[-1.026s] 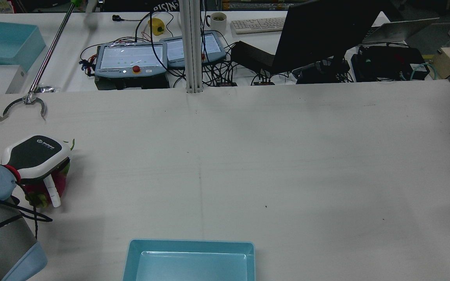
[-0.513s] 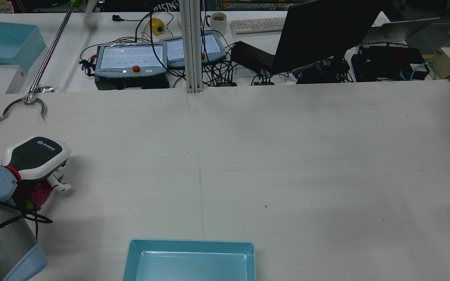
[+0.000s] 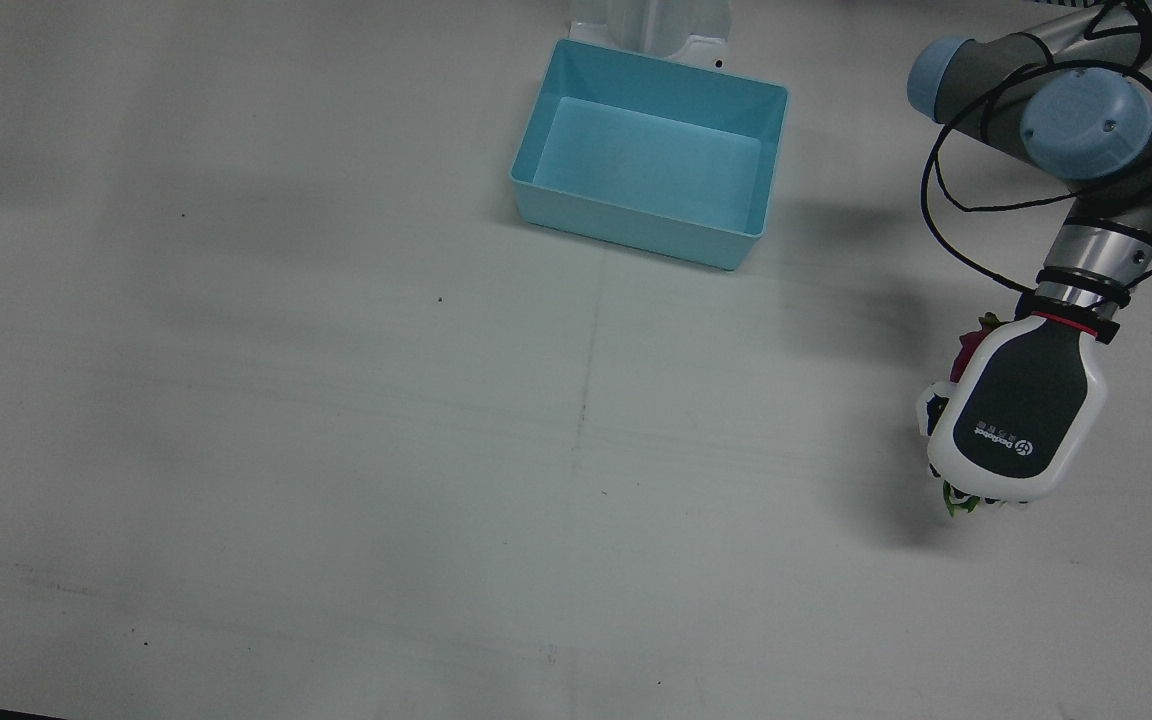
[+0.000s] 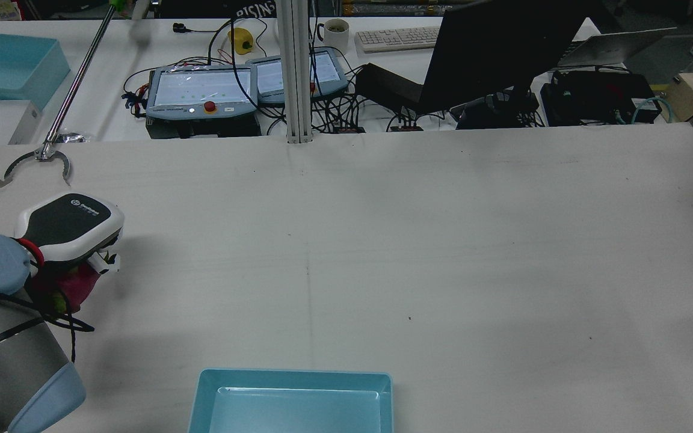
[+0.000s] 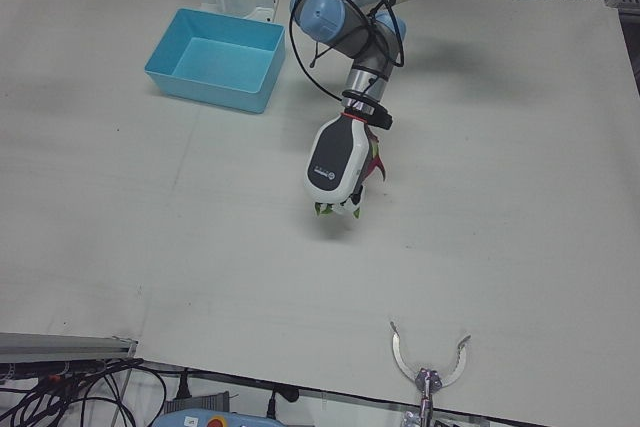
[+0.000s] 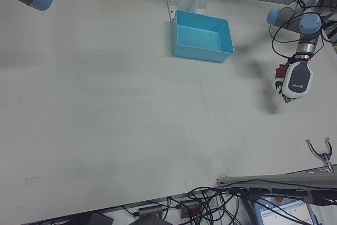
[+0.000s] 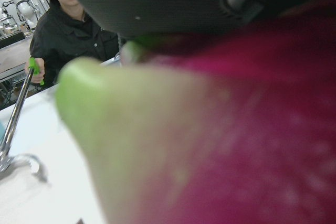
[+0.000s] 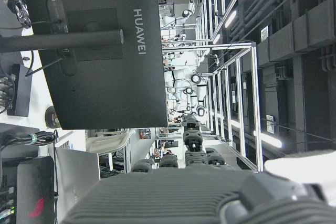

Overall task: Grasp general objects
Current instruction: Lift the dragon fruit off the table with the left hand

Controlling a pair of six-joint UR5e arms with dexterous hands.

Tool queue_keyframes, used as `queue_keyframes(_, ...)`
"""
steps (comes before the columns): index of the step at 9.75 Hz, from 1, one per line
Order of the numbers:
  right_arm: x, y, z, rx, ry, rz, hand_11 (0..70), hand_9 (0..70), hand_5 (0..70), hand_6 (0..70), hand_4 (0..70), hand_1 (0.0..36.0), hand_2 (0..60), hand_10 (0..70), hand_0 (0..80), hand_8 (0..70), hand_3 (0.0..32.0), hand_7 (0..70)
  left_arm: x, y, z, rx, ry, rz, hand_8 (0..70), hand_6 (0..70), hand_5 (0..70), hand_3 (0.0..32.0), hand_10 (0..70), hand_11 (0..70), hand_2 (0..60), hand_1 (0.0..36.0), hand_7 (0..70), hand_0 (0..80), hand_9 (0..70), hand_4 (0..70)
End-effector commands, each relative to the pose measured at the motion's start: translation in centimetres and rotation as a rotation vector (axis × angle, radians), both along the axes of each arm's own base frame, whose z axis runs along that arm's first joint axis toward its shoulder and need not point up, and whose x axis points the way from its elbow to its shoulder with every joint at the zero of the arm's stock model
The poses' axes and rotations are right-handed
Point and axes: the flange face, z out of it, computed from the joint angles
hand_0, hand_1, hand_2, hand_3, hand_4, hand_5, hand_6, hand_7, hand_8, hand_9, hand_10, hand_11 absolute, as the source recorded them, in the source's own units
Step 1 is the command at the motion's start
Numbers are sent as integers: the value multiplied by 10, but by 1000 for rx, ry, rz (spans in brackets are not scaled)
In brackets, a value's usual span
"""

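Front view: nearly straight down on the table, blue bin [image 3: 648, 150] at top. Rear view: high behind, bin [image 4: 292, 400] at bottom edge. Left-front and right-front views: oblique, sharing the bin [image 5: 216, 59] [image 6: 202, 36]. Left hand view: pressed close against a dragon fruit [image 7: 236, 145]. Right hand view: sideways, facing a monitor [image 8: 100, 51].

bin [image 3: 648, 235] on table [image 3: 336, 450], hand [image 3: 1016, 415] well apart

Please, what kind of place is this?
Most likely a robotics laboratory: a left hand on a robot arm works over a white table, with teach pendants and a monitor behind, and more robots visible beyond.
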Motion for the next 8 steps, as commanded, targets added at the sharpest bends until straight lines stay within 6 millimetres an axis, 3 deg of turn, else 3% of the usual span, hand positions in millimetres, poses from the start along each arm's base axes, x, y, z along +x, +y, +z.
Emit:
queue_keyframes(1, 0, 0, 0, 1, 0, 0, 0, 0, 0, 0, 0, 0, 0, 0, 0, 0, 0, 0, -24, -43, -95, 52, 259, 23, 700, 700, 700, 0, 700, 700, 600, 0, 700, 184, 700, 700)
queue_keyframes(3, 0, 0, 0, 1, 0, 0, 0, 0, 0, 0, 0, 0, 0, 0, 0, 0, 0, 0, -64, -76, -98, 36, 487, 131, 700, 700, 700, 0, 700, 700, 600, 0, 700, 132, 700, 700)
queue_keyframes(4, 0, 0, 0, 1, 0, 0, 0, 0, 0, 0, 0, 0, 0, 0, 0, 0, 0, 0, -74, -84, -83, 10, 605, 218, 700, 700, 700, 0, 700, 700, 600, 0, 700, 167, 700, 700)
queue_keyframes(5, 0, 0, 0, 1, 0, 0, 0, 0, 0, 0, 0, 0, 0, 0, 0, 0, 0, 0, -80, -85, -39, -41, 751, 340, 700, 700, 700, 0, 700, 700, 600, 0, 700, 209, 700, 700)
queue_keyframes(6, 0, 0, 0, 1, 0, 0, 0, 0, 0, 0, 0, 0, 0, 0, 0, 0, 0, 0, -82, -73, -6, -68, 919, 441, 700, 700, 700, 0, 700, 700, 600, 0, 700, 228, 700, 700)
queue_keyframes(7, 0, 0, -1, 2, 0, 0, 0, 0, 0, 0, 0, 0, 0, 0, 0, 0, 0, 0, -87, -57, -4, -63, 1002, 496, 700, 700, 700, 0, 700, 700, 600, 0, 700, 290, 700, 700)
queue_keyframes(8, 0, 0, 0, 1, 0, 0, 0, 0, 0, 0, 0, 0, 0, 0, 0, 0, 0, 0, -81, -37, -34, -43, 1020, 548, 700, 700, 700, 0, 700, 700, 600, 0, 700, 357, 700, 700)
